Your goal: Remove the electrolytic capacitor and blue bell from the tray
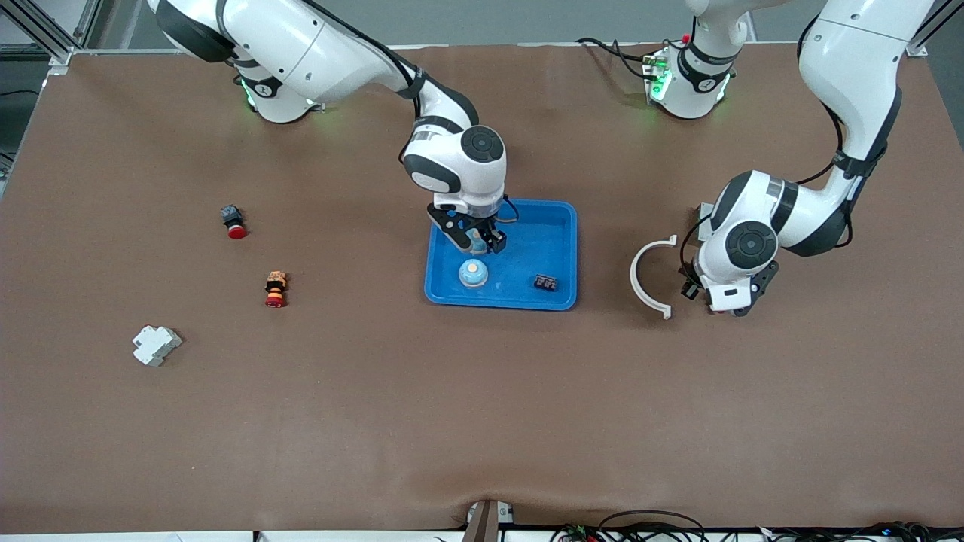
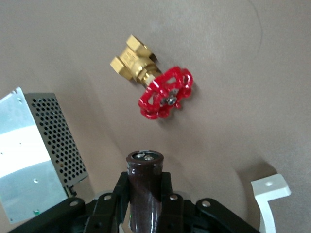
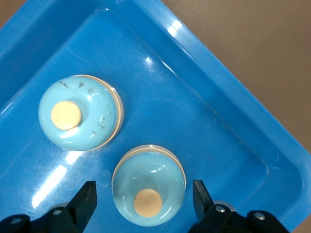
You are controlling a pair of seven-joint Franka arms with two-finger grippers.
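Nearest the front camera lies a white block (image 1: 156, 345), toward the right arm's end of the table. Up the table, the tray (image 1: 557, 226) holds one bell (image 1: 473, 274) near its nearest rim and a small black part (image 1: 545, 283) beside it. The right gripper (image 1: 476, 242) is down in the tray over a second bell. The left gripper (image 1: 715, 297) hangs beside a white arc (image 1: 649, 275), off the tray.

Left wrist view: fingers (image 2: 109, 206) pinch the brown capacitor (image 2: 144, 189) upright, so that one looks out of the tray already. A red-handled valve (image 2: 158, 85) lies on the table below.

Right wrist view: spread fingers (image 3: 83, 201) straddle the second bell (image 3: 148, 184), one each side, not yet touching. The bell grab is what's left.
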